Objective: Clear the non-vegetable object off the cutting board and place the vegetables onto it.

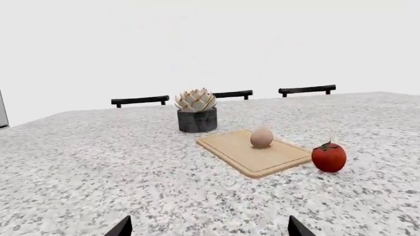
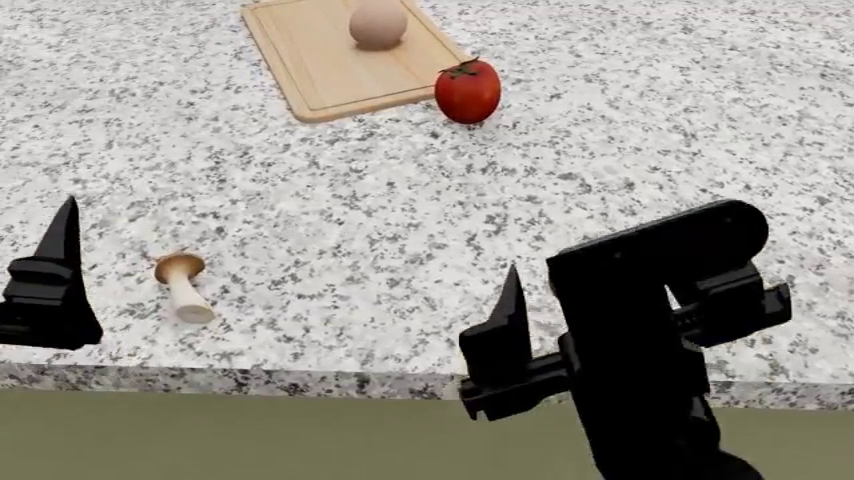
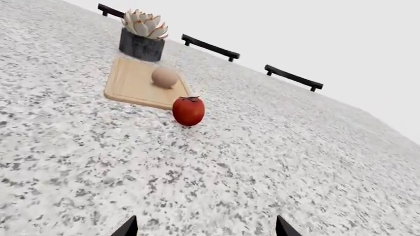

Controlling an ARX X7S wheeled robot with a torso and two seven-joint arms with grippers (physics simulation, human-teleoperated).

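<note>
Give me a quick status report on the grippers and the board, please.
Left gripper and right gripper open, empty. Egg on cutting board. Tomato beside board; mushroom near table edge. Path unobstructed.

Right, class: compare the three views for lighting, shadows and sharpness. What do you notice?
Head view: even light, crisp, and only a faint shadow under the glossy red tomato. Left wrist view: softer, hazy around the pale beige egg-like lump on the light wooden cutting board. Right wrist view: tilted, with a blank white background.
</note>
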